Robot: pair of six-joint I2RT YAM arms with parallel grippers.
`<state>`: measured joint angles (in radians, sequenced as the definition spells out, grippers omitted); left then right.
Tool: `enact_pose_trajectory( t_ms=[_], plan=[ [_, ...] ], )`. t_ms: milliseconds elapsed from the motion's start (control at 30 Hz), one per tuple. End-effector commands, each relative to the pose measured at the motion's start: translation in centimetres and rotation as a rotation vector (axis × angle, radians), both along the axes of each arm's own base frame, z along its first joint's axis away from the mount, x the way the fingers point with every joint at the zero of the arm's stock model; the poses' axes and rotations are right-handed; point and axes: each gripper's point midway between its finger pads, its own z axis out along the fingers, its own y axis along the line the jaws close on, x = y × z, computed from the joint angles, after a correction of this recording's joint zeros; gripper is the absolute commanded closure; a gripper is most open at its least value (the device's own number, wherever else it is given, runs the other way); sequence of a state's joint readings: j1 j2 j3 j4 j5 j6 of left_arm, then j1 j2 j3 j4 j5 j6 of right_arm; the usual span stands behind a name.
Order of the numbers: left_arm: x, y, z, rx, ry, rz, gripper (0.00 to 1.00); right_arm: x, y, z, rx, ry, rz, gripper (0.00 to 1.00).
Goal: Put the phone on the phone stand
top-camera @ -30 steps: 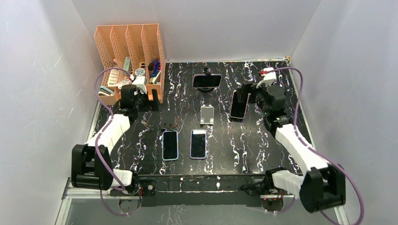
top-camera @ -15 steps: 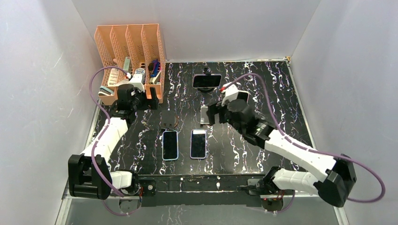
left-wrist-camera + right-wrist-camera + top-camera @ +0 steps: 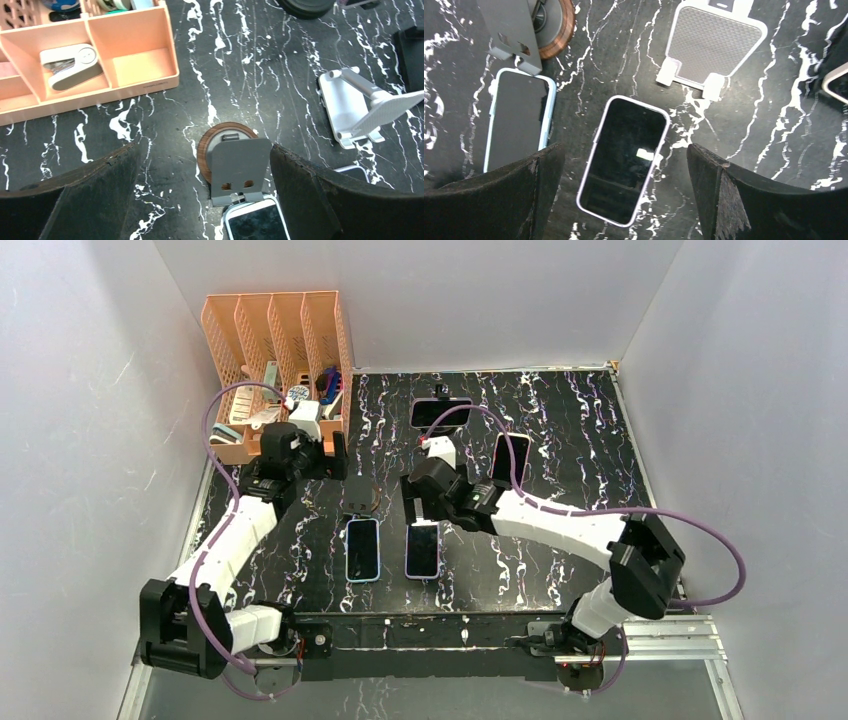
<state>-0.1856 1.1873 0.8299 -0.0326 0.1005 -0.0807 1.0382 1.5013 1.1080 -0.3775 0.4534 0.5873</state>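
While both arms reach out over the black marbled table (image 3: 580,420), four phones and four stands can be counted on it. Two phones lie flat, screen up, side by side near the front edge: a blue-edged phone (image 3: 516,120) and, just to its right, a white-edged phone (image 3: 624,165). A third phone (image 3: 508,462) leans on a black stand further back on the right, well apart from the pair. The fourth phone (image 3: 441,413) sits sideways on another black stand (image 3: 304,5) near the back wall.

Two stands hold nothing. The grey stand (image 3: 235,167), on a round wooden base, has the blue-edged phone's top end right at its foot. The white stand (image 3: 714,47) is just behind the white-edged phone, apart from it.

The right gripper (image 3: 623,150) hangs over the white-edged phone with its jaws spread wide, one on each side, gripping nothing. The left gripper (image 3: 204,150) hovers above the grey stand, jaws likewise wide apart and empty.

One orange organiser (image 3: 275,330) with four slots stands at the back left corner; one stapler (image 3: 70,62) lies in a slot.
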Motion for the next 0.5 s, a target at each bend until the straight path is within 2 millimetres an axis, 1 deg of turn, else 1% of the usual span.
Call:
enact_pose_trajectory(
  t_ms=[0, 133, 267, 367, 467],
  plan=[
    [-0.7, -0.8, 2.2, 0.015, -0.051, -0.03, 0.02, 0.0, 2.2, 1.3, 0.105, 0.08, -0.082, 0.01],
    [-1.2, -0.8, 3.2, 0.02, -0.079, -0.029, 0.02, -0.2, 2.8, -1.0, 0.036, 0.173, -0.13, 0.01],
    [-1.6, -0.7, 4.0, 0.023, -0.103, -0.031, 0.02, -0.2, 3.8, -3.1, -0.024, 0.227, -0.115, 0.01],
    [-1.8, -0.6, 4.4, 0.027, -0.115, -0.032, 0.02, 0.1, 3.9, -4.3, -0.073, 0.257, -0.126, 0.01],
    [-1.9, -0.6, 4.6, 0.032, -0.121, -0.032, 0.02, 0.3, 3.2, -5.7, -0.126, 0.305, -0.151, 0.01]
  ],
)
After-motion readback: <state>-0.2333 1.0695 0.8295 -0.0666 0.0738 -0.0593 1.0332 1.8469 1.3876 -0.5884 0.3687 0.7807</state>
